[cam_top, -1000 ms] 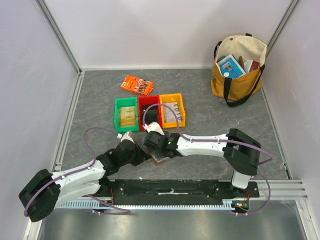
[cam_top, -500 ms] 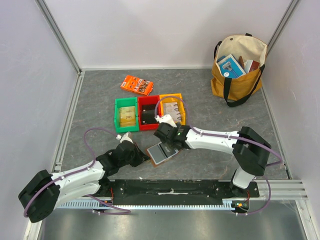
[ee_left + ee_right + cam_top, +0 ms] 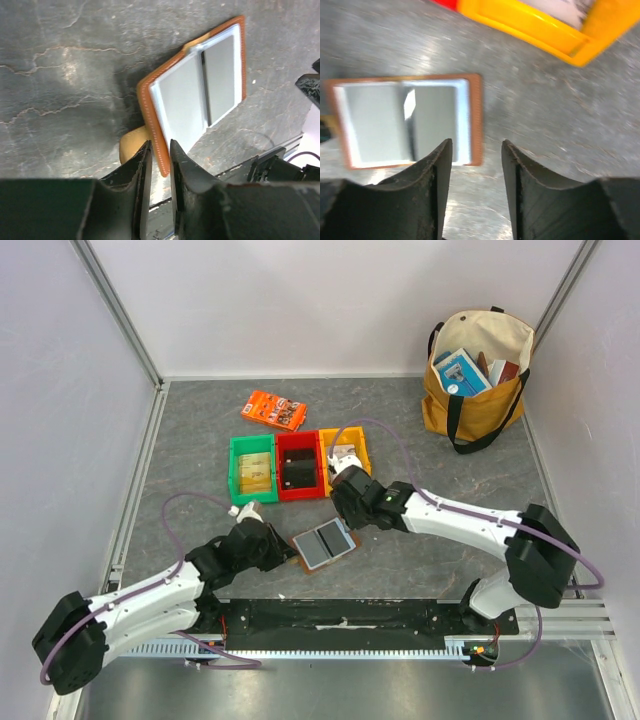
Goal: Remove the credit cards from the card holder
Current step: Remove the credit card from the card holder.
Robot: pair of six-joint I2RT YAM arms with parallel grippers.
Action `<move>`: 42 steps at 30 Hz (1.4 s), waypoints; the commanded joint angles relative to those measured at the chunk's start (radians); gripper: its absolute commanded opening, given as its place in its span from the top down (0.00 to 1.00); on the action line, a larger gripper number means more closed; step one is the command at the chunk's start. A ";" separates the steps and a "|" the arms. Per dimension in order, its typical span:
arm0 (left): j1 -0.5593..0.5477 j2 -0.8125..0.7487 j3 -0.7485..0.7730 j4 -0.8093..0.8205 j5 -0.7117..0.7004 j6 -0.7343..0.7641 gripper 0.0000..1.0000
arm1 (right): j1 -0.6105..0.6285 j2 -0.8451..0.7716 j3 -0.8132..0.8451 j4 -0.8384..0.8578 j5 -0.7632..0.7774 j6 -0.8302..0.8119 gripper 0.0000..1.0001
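Observation:
The card holder (image 3: 323, 543) lies open on the table, brown outside with a pale blue lining. It also shows in the left wrist view (image 3: 200, 90) and the right wrist view (image 3: 470, 120). Two grey credit cards (image 3: 182, 97) sit in its pockets, one on each half, and show in the right wrist view too (image 3: 372, 122). My left gripper (image 3: 287, 552) is slightly open at the holder's near-left edge (image 3: 159, 155). My right gripper (image 3: 345, 508) is open and empty (image 3: 476, 150). It hovers just behind the holder, near the yellow bin.
A green bin (image 3: 236, 472), a red bin (image 3: 300, 490) and a yellow bin (image 3: 364, 472) stand in a row behind the holder. An orange printed box (image 3: 273, 410) lies further back. A tote bag (image 3: 478, 390) with books stands at the back right.
My right gripper has lifted off the card holder and moved back and right toward the yellow bin, uncovering the open holder. My left gripper has opened slightly.

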 commanded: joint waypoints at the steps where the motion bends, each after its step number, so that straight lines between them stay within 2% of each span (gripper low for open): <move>1: 0.001 -0.036 0.113 -0.095 -0.043 0.053 0.73 | -0.002 -0.048 -0.025 0.195 -0.248 -0.023 0.51; 7: 0.001 -0.057 0.194 -0.141 -0.035 0.071 0.72 | -0.023 0.003 -0.065 0.280 -0.346 -0.017 0.65; 11: 0.000 -0.016 0.214 -0.078 0.020 0.073 0.71 | -0.063 0.023 -0.110 0.341 -0.398 -0.014 0.71; 16: -0.001 0.157 0.231 0.081 0.104 0.063 0.71 | -0.104 0.050 -0.162 0.397 -0.434 -0.014 0.74; 20: 0.001 0.315 0.251 0.184 0.135 0.076 0.72 | -0.127 0.076 -0.199 0.427 -0.463 -0.017 0.76; 24: 0.001 0.409 0.242 0.258 0.140 0.056 0.72 | -0.140 0.084 -0.237 0.450 -0.477 -0.009 0.81; 30: 0.001 0.461 0.173 0.356 0.129 -0.001 0.71 | -0.147 0.089 -0.301 0.478 -0.498 0.017 0.88; 34: 0.000 0.474 0.133 0.439 0.129 -0.039 0.68 | -0.147 0.093 -0.331 0.498 -0.520 0.038 0.89; 42: 0.001 0.490 0.073 0.479 0.075 -0.088 0.65 | -0.149 0.087 -0.346 0.504 -0.524 0.052 0.89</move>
